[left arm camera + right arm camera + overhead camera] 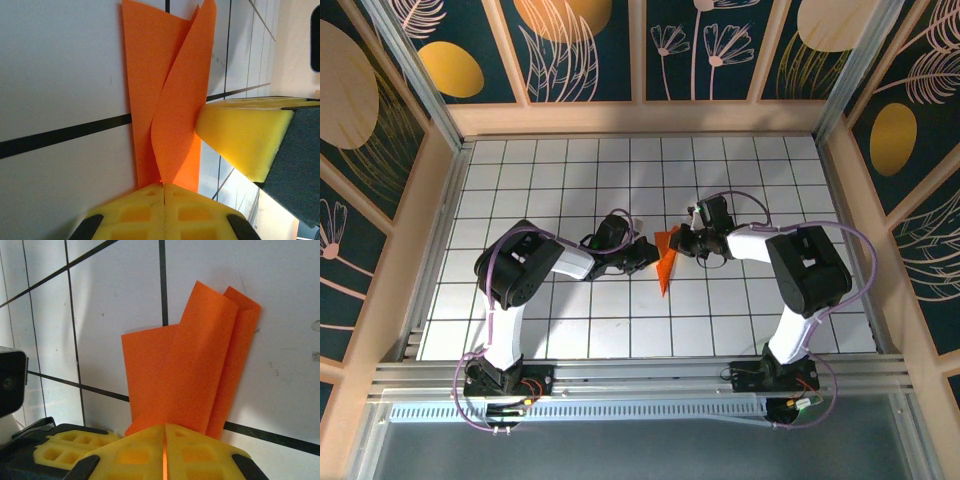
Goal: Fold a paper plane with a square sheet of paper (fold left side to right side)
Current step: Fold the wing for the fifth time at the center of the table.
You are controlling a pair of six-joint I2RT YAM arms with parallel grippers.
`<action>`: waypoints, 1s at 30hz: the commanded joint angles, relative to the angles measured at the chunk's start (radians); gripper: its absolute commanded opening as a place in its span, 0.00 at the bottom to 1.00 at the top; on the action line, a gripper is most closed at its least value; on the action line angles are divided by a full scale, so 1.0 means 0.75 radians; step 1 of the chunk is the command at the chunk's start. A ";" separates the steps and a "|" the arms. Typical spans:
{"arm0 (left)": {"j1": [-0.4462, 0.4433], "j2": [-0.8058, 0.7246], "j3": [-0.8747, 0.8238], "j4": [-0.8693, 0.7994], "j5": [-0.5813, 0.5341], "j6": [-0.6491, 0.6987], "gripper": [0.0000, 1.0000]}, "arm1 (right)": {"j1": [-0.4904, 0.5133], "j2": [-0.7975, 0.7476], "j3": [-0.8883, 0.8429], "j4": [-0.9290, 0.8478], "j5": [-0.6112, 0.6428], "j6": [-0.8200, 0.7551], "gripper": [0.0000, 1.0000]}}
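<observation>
The orange paper plane (666, 264) is a narrow folded dart in the middle of the gridded table, its point toward the near edge. My left gripper (648, 256) comes at it from the left. In the left wrist view this gripper (164, 185) is shut on the lower end of the paper plane (170, 100), whose flaps stand up and spread. My right gripper (680, 243) meets it from the right. In the right wrist view the gripper (164, 426) is closing on the paper plane (185, 370), with orange showing in the slit between the pads.
The white gridded table (570, 180) is boxed in by wooden walls (640, 118) at the back and sides. The two grippers are close: the right one's yellow finger (240, 135) presses against the paper in the left wrist view, and the left one's finger (55, 450) shows at the lower left of the right wrist view.
</observation>
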 commanded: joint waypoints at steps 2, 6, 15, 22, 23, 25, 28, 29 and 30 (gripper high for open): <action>0.010 0.138 0.007 -0.152 -0.201 0.056 0.00 | 0.007 0.020 0.029 -0.050 0.047 -0.042 0.10; 0.009 0.153 0.016 -0.147 -0.188 0.056 0.00 | 0.007 0.023 0.031 -0.058 0.061 -0.043 0.09; 0.009 0.161 0.016 -0.148 -0.186 0.050 0.00 | 0.004 0.057 0.025 -0.062 0.061 -0.042 0.07; 0.009 0.134 -0.006 -0.121 -0.188 0.046 0.00 | -0.020 0.061 -0.029 -0.058 0.070 -0.040 0.00; 0.009 0.116 -0.016 -0.102 -0.189 0.043 0.00 | -0.025 0.061 -0.039 -0.058 0.070 -0.041 0.00; 0.009 0.071 -0.038 -0.067 -0.190 0.040 0.06 | -0.033 0.058 -0.056 -0.054 0.068 -0.047 0.00; 0.009 -0.018 -0.042 -0.074 -0.195 0.056 0.18 | -0.041 0.057 -0.080 -0.042 0.065 -0.055 0.00; 0.009 -0.057 -0.042 -0.087 -0.198 0.064 0.21 | -0.041 0.060 -0.085 -0.041 0.061 -0.058 0.00; 0.011 -0.094 -0.040 -0.108 -0.206 0.077 0.25 | -0.042 0.062 -0.087 -0.040 0.060 -0.061 0.00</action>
